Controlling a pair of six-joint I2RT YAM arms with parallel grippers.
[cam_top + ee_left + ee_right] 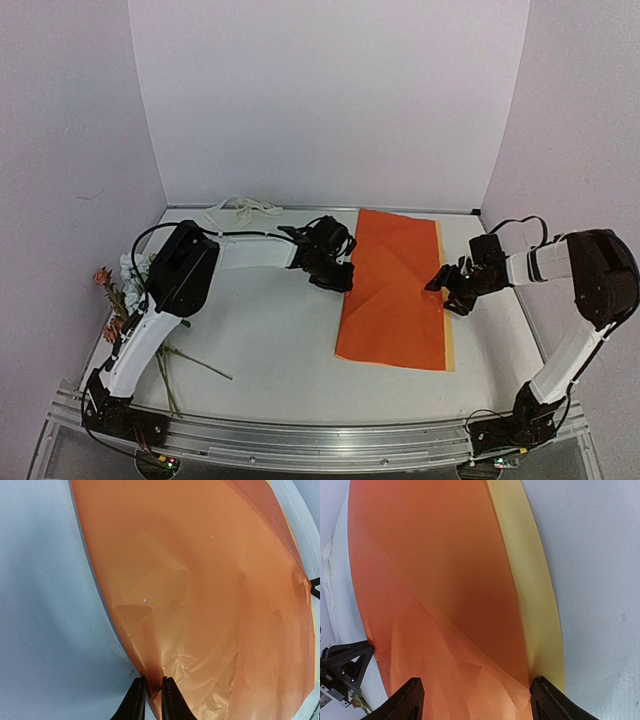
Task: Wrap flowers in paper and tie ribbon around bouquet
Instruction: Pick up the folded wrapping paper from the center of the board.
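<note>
Far to the left of the paper point(395, 290), you see the flowers point(113, 300) lying on the table point(270, 350), near its left edge and well apart from the sheet. The ribbon point(240, 210) lies in a loose heap well to the left of the sheet, near the back wall.

Your left gripper point(335, 275) is at the left edge of the paper. In the left wrist view this gripper point(154, 695) is almost closed. Its two dark fingers point(135, 702) stand very near each other, and a raised fold of the orange edge is pinched between them.

The paper lies flat with its orange face up, a little to the right of the table's middle. A narrow yellow strip shows along its right side.

Your right gripper point(445, 290) is at the right edge of the paper, opposite the left one. In the right wrist view this gripper point(475, 700) is wide apart. One finger point(407, 700) is over the orange part and the other is at the border of orange and yellow. It has hold of nothing. Whether the tips touch the sheet I cannot tell, because the view there is too close.
</note>
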